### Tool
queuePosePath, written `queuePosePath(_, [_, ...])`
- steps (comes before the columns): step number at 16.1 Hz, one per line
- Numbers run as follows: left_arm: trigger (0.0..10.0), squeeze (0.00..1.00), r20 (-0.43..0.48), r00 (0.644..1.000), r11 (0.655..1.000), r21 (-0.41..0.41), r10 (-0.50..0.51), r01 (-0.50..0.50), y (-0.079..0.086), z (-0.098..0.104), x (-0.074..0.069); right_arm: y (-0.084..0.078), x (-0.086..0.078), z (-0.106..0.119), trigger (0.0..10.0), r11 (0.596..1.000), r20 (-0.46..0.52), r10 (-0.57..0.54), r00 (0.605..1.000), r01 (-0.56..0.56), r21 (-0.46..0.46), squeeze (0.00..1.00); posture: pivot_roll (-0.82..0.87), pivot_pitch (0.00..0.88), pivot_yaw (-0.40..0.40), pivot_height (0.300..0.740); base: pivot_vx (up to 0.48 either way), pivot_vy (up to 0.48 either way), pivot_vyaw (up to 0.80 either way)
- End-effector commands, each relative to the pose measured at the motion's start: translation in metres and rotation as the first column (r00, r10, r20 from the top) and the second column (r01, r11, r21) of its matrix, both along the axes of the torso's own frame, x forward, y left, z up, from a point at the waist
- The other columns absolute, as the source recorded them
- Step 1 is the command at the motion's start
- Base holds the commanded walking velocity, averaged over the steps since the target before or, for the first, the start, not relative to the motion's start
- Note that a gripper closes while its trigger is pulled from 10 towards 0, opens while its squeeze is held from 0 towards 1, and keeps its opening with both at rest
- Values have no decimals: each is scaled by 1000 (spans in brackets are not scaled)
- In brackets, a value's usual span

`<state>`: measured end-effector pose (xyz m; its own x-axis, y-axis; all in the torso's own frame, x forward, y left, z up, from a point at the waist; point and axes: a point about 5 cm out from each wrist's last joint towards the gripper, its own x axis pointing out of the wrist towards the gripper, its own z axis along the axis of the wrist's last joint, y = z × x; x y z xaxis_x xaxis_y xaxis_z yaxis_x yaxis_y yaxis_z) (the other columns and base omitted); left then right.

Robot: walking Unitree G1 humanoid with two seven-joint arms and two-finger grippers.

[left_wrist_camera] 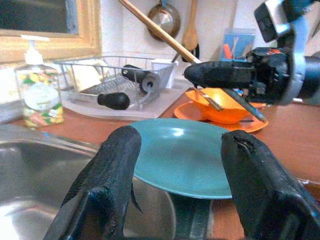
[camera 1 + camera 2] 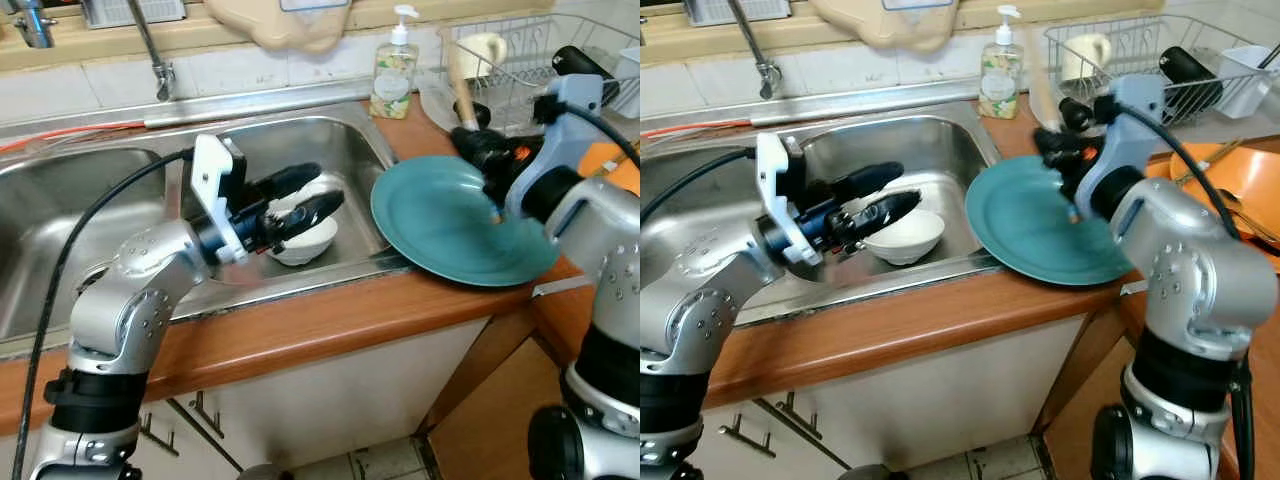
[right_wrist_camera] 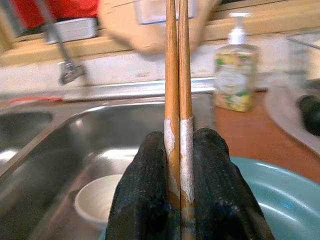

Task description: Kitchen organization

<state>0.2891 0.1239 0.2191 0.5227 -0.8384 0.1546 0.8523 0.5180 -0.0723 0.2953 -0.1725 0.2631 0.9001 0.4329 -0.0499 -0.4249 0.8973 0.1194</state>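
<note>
Chopsticks (image 3: 176,100) stand clamped between the right claw (image 3: 181,170) fingers above the teal plate (image 2: 450,225) on the bench (image 2: 330,320), as the right wrist view shows. Head views show the left claw (image 2: 300,205), fingers apart, over the white bowl (image 2: 905,238) in the sink (image 2: 350,150).

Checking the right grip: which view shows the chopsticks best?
The right wrist view: the chopsticks stand centred, pinched between the right gripper's fingers. The left wrist view shows them as a long diagonal stick; the right eye view gives only a blur.
</note>
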Motion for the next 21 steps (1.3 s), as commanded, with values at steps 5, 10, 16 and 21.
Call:
queuePosePath(5, [10000,0,-122,976,938,-321,-179,132,-17,18,12,34,-38,-12,0,905,75,425,902,-423,-47,0,-61,0,63,740,0,0,0])
queuePosePath(10, [4196,0,-240,918,879,-438,-315,187,-26,7,18,49,-57,-19,0,817,106,576,810,-576,-36,0,-58,0,67,740,0,0,0])
queuePosePath(16, [0,0,-217,866,790,-549,-451,274,-25,11,10,52,-58,-29,0,817,91,577,812,-574,-54,0,-61,0,78,740,0,0,0])
queuePosePath(21, [0,0,-236,847,779,-559,-476,283,-27,8,6,51,-55,-31,0,834,94,552,829,-547,-72,0,-62,0,81,740,0,0,0])
